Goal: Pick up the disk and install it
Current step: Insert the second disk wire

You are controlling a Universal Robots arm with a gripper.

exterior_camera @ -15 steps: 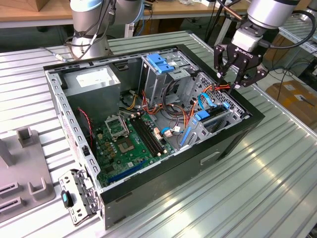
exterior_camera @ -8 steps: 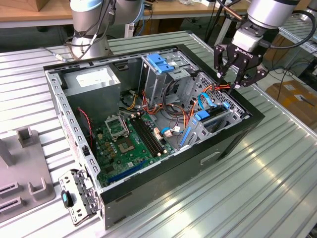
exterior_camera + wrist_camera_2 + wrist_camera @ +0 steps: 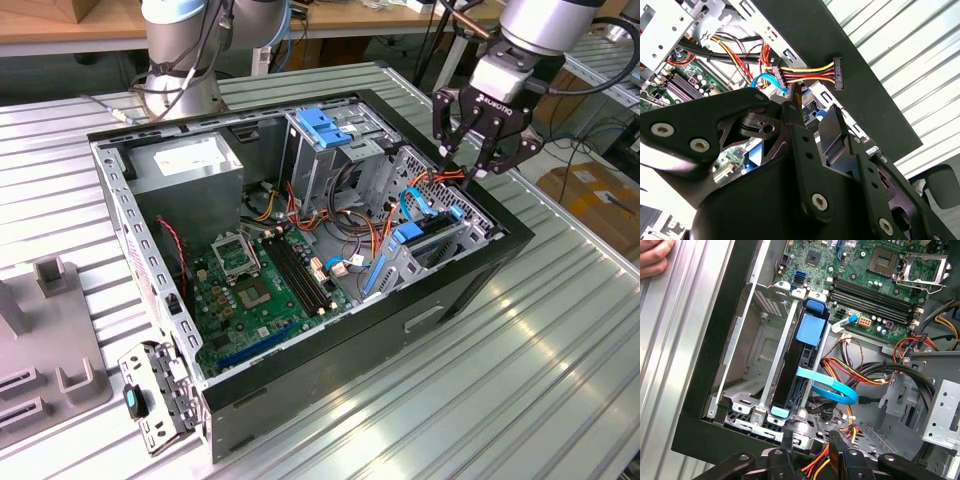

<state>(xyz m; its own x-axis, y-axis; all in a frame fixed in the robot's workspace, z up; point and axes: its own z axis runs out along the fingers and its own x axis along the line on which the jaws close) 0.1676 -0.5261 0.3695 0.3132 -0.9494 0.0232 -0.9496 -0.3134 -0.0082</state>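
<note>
Disk (image 3: 800, 365) sits in its bay below the open hand (image 3: 462, 160).

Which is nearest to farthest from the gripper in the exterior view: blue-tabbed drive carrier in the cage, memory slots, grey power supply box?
From the gripper:
1. Drive carrier, in the cage just below it.
2. Memory slots, mid-board, toward the exterior view's left.
3. Power supply box, far corner on the exterior view's left.
</note>
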